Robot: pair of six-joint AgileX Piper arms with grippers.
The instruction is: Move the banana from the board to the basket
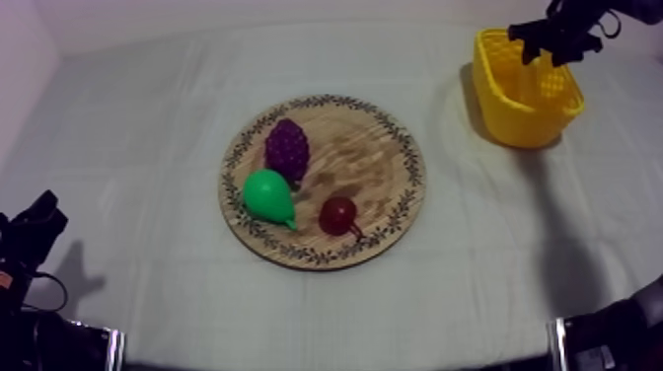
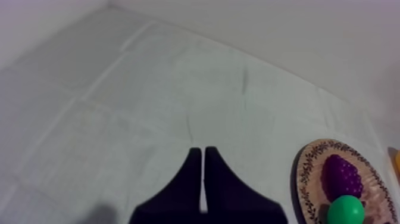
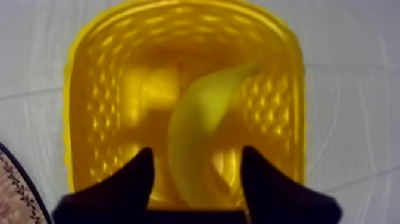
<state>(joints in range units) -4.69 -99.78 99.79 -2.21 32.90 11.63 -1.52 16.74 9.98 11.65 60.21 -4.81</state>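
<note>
— Banana (image 3: pixel 202 131) down yet? From the top, the right fingers (image 1: pixel 541 39) hang over the yellow basket (image 1: pixel 528 118), well apart from the wooden board (image 1: pixel 370 163).

— Left wrist: left fingers (image 2: pixel 181 190) together above the counter (image 2: pixel 119 89). Right wrist: fingers apart, banana lying inside the basket. Lifting crookedly could catch the basket wall and tip it.
</note>
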